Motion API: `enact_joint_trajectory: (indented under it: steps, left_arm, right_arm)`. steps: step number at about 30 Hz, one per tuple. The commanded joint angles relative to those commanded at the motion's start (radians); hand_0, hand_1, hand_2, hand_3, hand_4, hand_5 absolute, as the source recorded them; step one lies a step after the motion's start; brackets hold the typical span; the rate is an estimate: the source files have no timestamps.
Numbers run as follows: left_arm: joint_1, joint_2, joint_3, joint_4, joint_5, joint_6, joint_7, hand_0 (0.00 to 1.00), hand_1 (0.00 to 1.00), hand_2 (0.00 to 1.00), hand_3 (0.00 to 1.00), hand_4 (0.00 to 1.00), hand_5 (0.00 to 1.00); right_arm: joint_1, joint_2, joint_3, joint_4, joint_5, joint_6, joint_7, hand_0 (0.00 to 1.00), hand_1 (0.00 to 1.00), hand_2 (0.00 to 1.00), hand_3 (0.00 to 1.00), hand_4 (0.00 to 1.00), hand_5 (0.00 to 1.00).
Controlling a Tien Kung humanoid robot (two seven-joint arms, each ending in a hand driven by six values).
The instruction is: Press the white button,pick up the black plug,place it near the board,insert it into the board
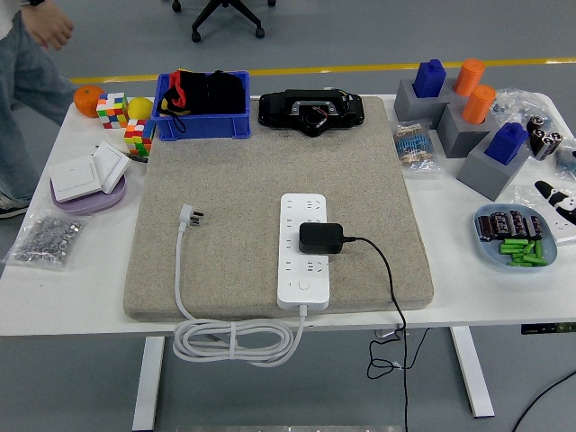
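Observation:
A white power strip [304, 256] lies on the beige felt mat [234, 180] at the table's middle. The black plug [320, 238] sits on the strip's middle sockets, and its black cable [389, 279] runs right and down over the table's near edge. The strip's white button [303, 286] is at its near end. Only the fingertips [545, 188] of my right hand [558, 196] show at the right edge, spread and holding nothing, far from the strip. My left hand is out of view.
The strip's white cord [236, 340] hangs coiled below the near edge, and its plug [191, 216] lies on the mat. A blue bin [203, 117] and a black device [311, 111] stand at the back. Grey blocks with pegs [468, 112] and a blue dish [513, 238] are on the right. A person [22, 81] is at the far left.

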Motion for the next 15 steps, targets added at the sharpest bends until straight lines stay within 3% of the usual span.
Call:
enact_joint_trajectory:
  steps: [10, 15]
  left_arm:
    - [0.012, 0.003, -0.019, 0.000, 0.030, -0.002, 0.005, 0.772, 0.706, 0.661, 0.730, 0.652, 0.534]
    - [0.012, 0.006, -0.013, 0.000, 0.025, -0.004, 0.003, 0.770, 0.706, 0.661, 0.730, 0.651, 0.533]
  right_arm:
    - [-0.039, 0.025, 0.042, 0.006, 0.067, -0.111, 0.171, 0.800, 0.710, 0.646, 0.663, 0.998, 0.519]
    - [-0.068, 0.028, 0.071, 0.009, 0.101, -0.113, 0.187, 0.776, 0.680, 0.613, 0.626, 0.994, 0.493]
